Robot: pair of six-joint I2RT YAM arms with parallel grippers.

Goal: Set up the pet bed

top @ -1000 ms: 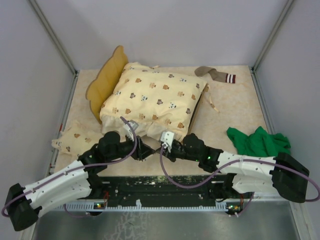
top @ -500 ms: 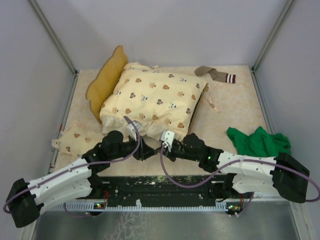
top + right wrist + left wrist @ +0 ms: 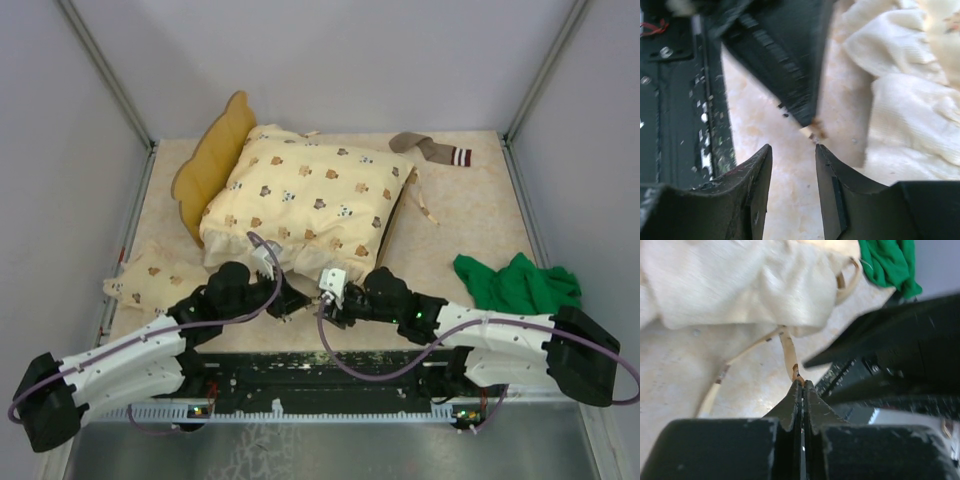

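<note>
The pet bed shows only as a wavy light-wood headboard [image 3: 210,160] and a dark side edge [image 3: 395,222]. A cream animal-print quilt [image 3: 310,195] covers the remainder of it. Thin cream tie strings [image 3: 788,352] hang from the quilt's near edge [image 3: 740,285]. My left gripper [image 3: 297,300] [image 3: 801,383] is shut on the end of one string. Facing it tip to tip, my right gripper [image 3: 318,303] [image 3: 792,148] is open. The string's end [image 3: 812,132] lies just beyond its fingertips, held by the left gripper's fingers [image 3: 790,60].
A small cream pillow [image 3: 150,275] lies at the near left. A green cloth [image 3: 515,283] [image 3: 887,262] sits at the right, beyond my right arm. A grey striped sock [image 3: 430,150] lies at the back right. Grey walls stand on three sides.
My left gripper shut on the string's end. The right gripper, shut before, has opened and let go.
</note>
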